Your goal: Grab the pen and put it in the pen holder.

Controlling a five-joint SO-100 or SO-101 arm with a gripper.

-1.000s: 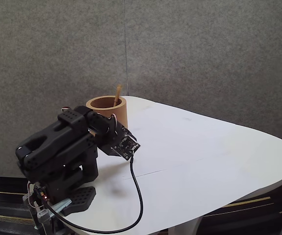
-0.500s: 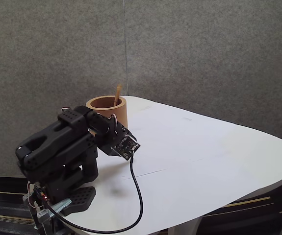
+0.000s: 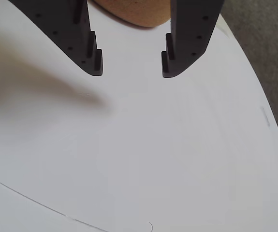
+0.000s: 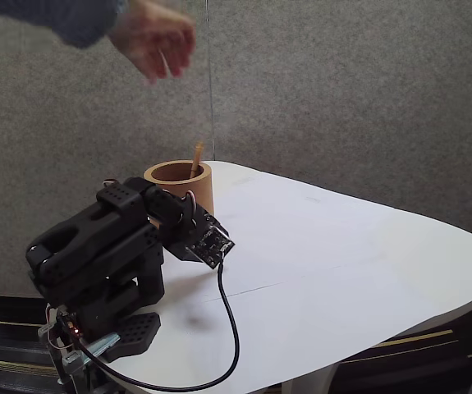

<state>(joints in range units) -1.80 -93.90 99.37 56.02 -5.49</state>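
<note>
- Grey felt-like partition panels [image 4: 342,90] stood behind a white, rounded table [image 4: 342,263] in the fixed view.
- The black arm [image 4: 104,246] sat folded low at the table's near left corner, with a black cable [image 4: 231,328] looping from its wrist board down toward its base.
- The pen holder [image 4: 178,187], a wide light-brown cup, stood upright on the table just behind the arm; in the wrist view its lower edge showed between the two fingers at the top.
- The pen [image 4: 197,158] stood inside the cup, leaning on the far rim, its tan tip poking above it.
- The gripper [image 3: 131,64] hung over bare white tabletop, its dark jaws spread apart with nothing between them.
- A person's hand [image 4: 155,39], blurred, reached in from the upper left, well above the cup, with a grey-blue sleeve [image 4: 55,18] behind it.
</note>
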